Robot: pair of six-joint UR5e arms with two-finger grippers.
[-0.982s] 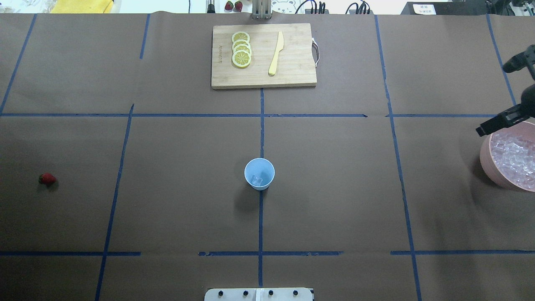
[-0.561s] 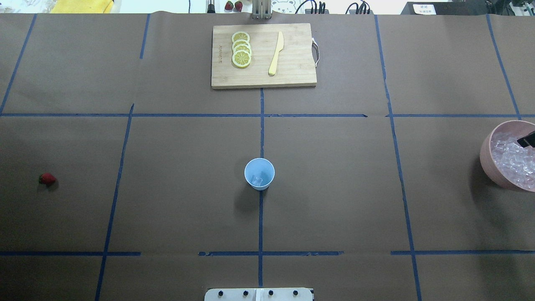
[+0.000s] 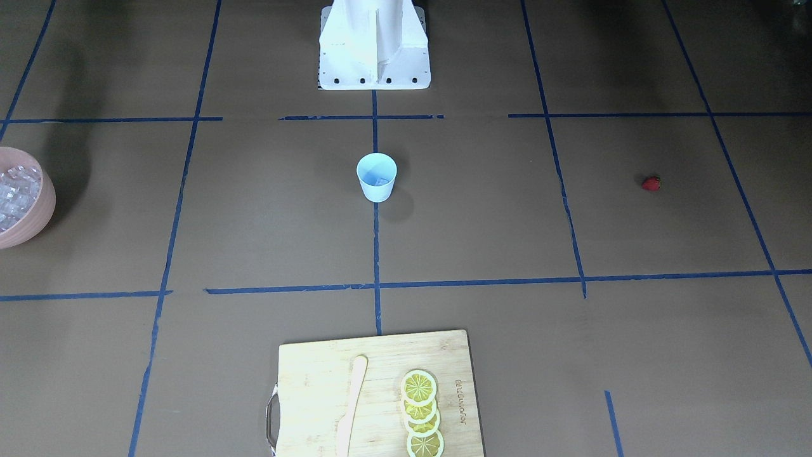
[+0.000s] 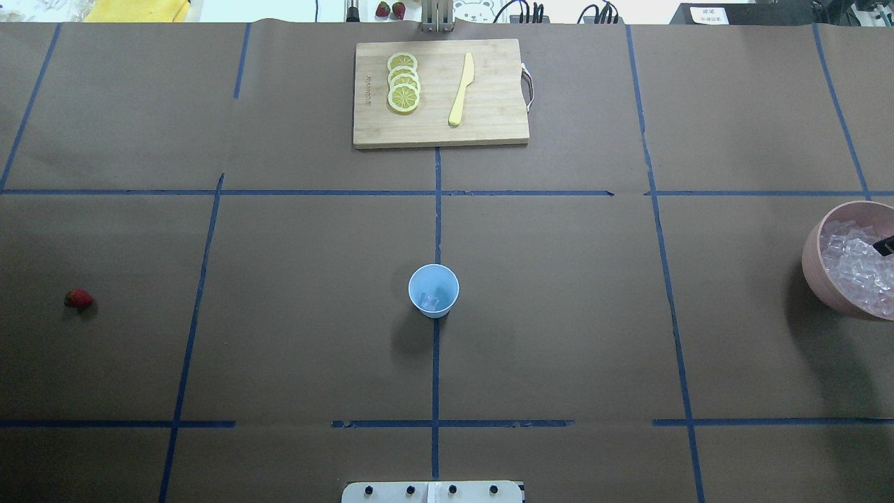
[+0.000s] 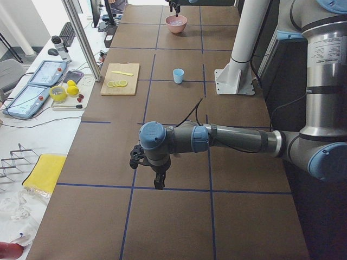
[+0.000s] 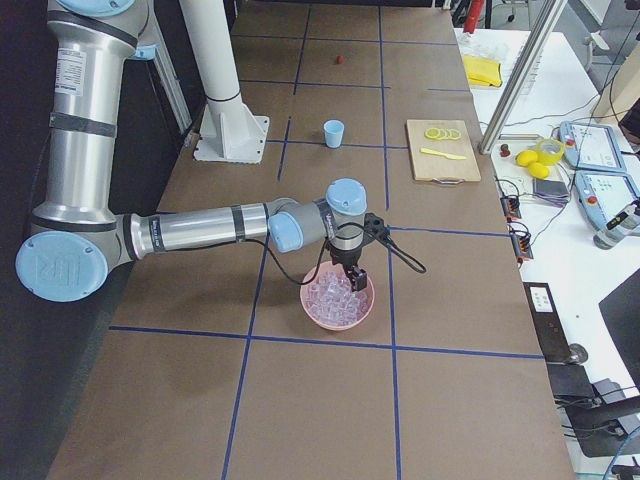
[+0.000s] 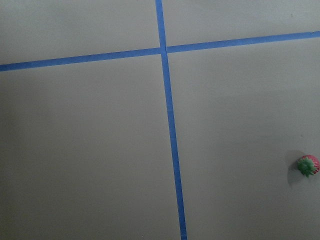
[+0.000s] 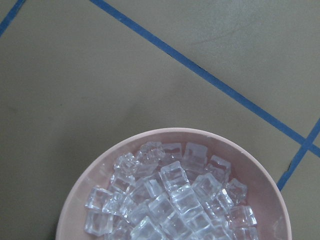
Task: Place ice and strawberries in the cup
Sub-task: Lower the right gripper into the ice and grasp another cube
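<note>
The light blue cup (image 4: pixel 433 290) stands upright at the table's middle with one ice cube (image 4: pixel 428 302) in it. More ice (image 4: pixel 852 269) fills the pink bowl (image 4: pixel 812 269) at the right edge. The strawberry (image 4: pixel 79 299) lies on the table at the far left and shows at the right edge of the left wrist view (image 7: pixel 308 165). My right gripper (image 6: pixel 354 285) hangs over the bowl with its tips just above the ice; only a black tip (image 4: pixel 885 245) shows overhead, and I cannot tell its state. My left gripper (image 5: pixel 158 183) points down well above the table; I cannot tell its state.
A wooden cutting board (image 4: pixel 489 112) with lemon slices (image 4: pixel 404 82) and a yellow knife (image 4: pixel 461 89) lies at the far middle. The robot's white base (image 3: pixel 374 44) stands on the near side of the cup. Blue tape lines cross the brown table cover.
My right gripper has moved from the bowl's far left rim to the right and down over the ice, almost out of the overhead view. The cup and strawberry have not moved.
</note>
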